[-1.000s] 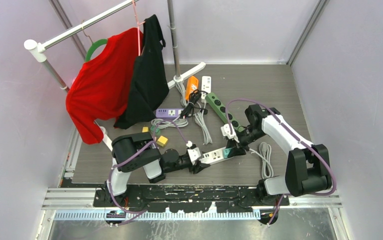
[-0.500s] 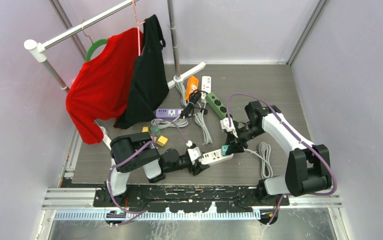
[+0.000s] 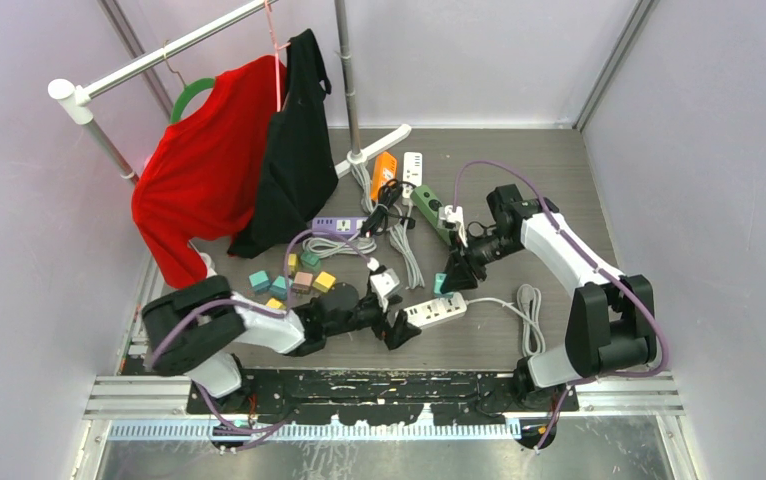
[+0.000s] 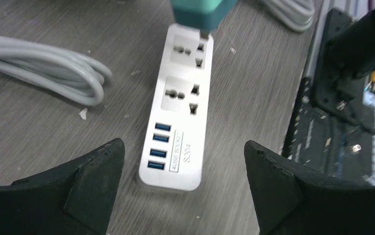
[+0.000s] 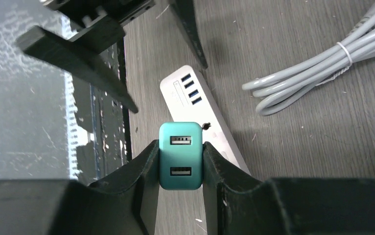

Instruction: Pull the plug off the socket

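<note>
Plug (image 3: 440,283), a teal block, is held up in the air over the back edge of the white power strip (image 3: 434,312) in the top view, near the front middle of the grey table (image 3: 559,170). The right gripper (image 3: 454,274) pinches it from behind. The left gripper (image 3: 400,327) lies low at the strip's left end with its fingers spread. A coil of grey cable (image 3: 530,305) lies to the right of the strip.

From the left wrist, the left gripper (image 4: 183,144) stands wide, one black finger (image 4: 85,183) on each side of the power strip (image 4: 178,122) and neither touching it. The strip's USB end is nearest. The plug (image 4: 198,11) hangs over the far socket with a metal pin showing beneath it; the pin's tip is out of the hole. Grey cable (image 4: 48,68) loops to the left.

From the right wrist, the right gripper (image 5: 179,164) clamps the plug (image 5: 179,155) by its two sides, USB ports facing the camera. The power strip (image 5: 198,110) lies on the table below it, with grey cable (image 5: 317,63) beyond.
</note>
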Motion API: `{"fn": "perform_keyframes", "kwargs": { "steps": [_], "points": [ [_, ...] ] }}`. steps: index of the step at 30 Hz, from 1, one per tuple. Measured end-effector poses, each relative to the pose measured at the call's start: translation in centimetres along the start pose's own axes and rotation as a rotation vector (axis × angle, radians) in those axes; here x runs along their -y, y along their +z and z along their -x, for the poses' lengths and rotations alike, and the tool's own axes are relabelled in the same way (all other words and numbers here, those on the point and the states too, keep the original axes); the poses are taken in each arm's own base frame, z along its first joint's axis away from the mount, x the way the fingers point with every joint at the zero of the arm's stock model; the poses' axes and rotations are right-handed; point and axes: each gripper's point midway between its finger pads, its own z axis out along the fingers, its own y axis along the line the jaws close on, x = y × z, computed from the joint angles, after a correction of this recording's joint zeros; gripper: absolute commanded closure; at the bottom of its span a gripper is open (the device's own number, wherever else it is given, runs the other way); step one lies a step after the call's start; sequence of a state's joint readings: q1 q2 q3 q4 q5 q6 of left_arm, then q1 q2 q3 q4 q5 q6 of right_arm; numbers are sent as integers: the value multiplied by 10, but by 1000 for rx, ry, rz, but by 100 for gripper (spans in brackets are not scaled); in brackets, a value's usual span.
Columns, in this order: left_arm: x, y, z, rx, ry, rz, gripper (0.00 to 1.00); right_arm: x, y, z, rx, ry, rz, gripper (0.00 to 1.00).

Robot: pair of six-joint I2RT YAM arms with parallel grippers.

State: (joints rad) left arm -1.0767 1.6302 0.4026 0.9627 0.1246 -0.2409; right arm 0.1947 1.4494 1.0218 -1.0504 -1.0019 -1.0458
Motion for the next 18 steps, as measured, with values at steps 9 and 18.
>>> {"fn": "perform_keyframes", "kwargs": {
  "steps": [9, 18],
  "points": [
    [15, -19, 68, -22, -169, 48, 12, 10, 2, 17, 50, 254, -46, 92],
    [4, -23, 82, -64, -391, 222, 19, 18, 5, 23, 73, 402, -57, 90]
  ]
}}
